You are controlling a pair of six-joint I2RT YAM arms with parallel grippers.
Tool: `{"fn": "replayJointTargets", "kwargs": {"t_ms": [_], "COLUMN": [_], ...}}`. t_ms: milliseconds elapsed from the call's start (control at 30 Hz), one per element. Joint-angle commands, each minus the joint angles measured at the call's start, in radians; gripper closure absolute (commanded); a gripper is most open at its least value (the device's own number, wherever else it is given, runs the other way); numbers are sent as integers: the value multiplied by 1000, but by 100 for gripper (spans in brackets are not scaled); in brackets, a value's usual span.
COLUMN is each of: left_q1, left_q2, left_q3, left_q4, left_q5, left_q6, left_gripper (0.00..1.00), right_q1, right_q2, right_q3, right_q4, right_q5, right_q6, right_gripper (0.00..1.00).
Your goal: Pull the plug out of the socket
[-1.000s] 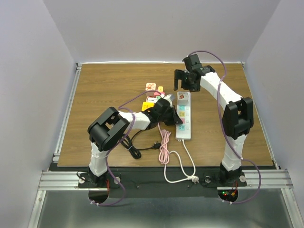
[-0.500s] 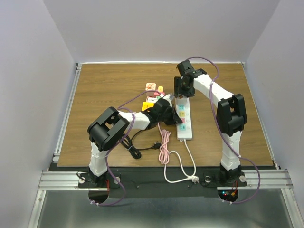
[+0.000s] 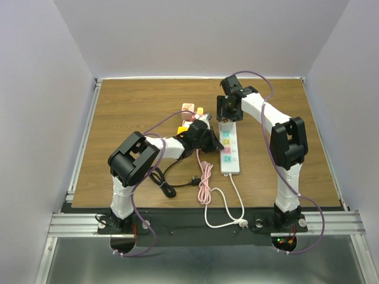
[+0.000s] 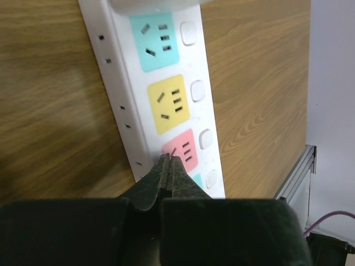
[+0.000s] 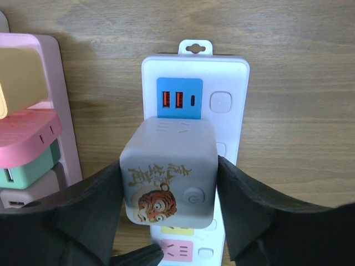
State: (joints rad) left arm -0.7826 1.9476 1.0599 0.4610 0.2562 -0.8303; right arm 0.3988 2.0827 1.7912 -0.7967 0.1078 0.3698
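From the right wrist alone, the clamped plug's tiger print shows.

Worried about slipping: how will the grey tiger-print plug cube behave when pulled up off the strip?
The plug cube looks rigid, with smooth rounded sides, so the right tool could slide on it. The white power strip seems light and may lift along, unless the shut left tool pins it.

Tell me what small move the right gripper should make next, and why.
Probably pull the right gripper straight up: its fingers press both sides of the grey cube plug with a tiger picture, seated in the white power strip; the shut left gripper lies at that strip.
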Motion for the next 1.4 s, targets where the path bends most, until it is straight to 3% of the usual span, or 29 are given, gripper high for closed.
{"fn": "replayJointTargets", "kwargs": {"t_ms": [0,133,233,500,633,667,700,1100,1367], "left_q1": [14,14,13,13,13,13,13,13,14], "left_q2": [16,24,22,14,23,42,54,152,234], "left_q3": [12,28,40,74,101,112,123,173,65], "left_q4": [-32,-30,-30,-13,-12,-13,-16,-68,-76], "left_q5": [-26,-15,-12,20,3,2,0,-28,-37], "left_q6": [8,5,3,-27,-32,-33,-36,-56,-52], "left_gripper": [100,100,100,100,100,100,100,100,100], "right_q1": [5,6,6,6,5,5,5,5,5], "right_q2": [22,33,39,56,56,51,45,4,-68], "right_q3": [-33,-18,-12,27,34,36,34,27,157], "right_q4": [-32,-33,-35,-36,-36,-39,-41,-44,-99], "right_q5": [-2,7,15,18,18,13,9,-39,4], "right_q6": [8,11,11,9,6,8,9,23,84], "right_gripper": [27,17,16,38,70,90,98,100,100]}}
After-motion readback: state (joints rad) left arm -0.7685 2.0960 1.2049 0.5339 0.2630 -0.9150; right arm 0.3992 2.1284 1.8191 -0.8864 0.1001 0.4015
